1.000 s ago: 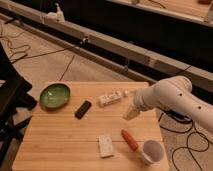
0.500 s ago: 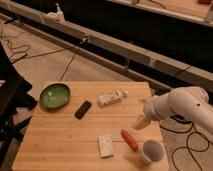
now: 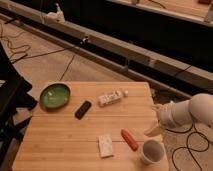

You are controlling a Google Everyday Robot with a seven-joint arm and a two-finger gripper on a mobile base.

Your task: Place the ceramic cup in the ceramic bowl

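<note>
**Swung right and nearer: my gripper (image 3: 153, 131) closes on the ceramic cup (image 3: 151, 151)**

Over the past second my arm (image 3: 192, 112) has pulled from the middle of the table's right side out to its right edge and nearer, bringing the gripper from beside the far packet to just above the cup.

I am on the approach step, and nothing is grasped yet. The wooden table (image 3: 65, 135) carries everything. The ceramic bowl (image 3: 55, 95) sits at its far left, well apart from the cup, which stands upright at the near right corner. My gripper hangs just beyond the cup's far rim. It is spread open.

Next, I judge, I must drop onto the cup's rim, clamp it, lift, then carry it diagonally across the whole table to the bowl.

A white packet (image 3: 111, 97) lies at far centre and a black remote-like bar (image 3: 83, 109) just right of the bowl. Both are near my carrying path, so I should travel high. A flat white block (image 3: 105, 145) lies at near centre. A small red-orange stick (image 3: 129, 139) lies just left of the cup, close enough to get nudged as I descend.
</note>
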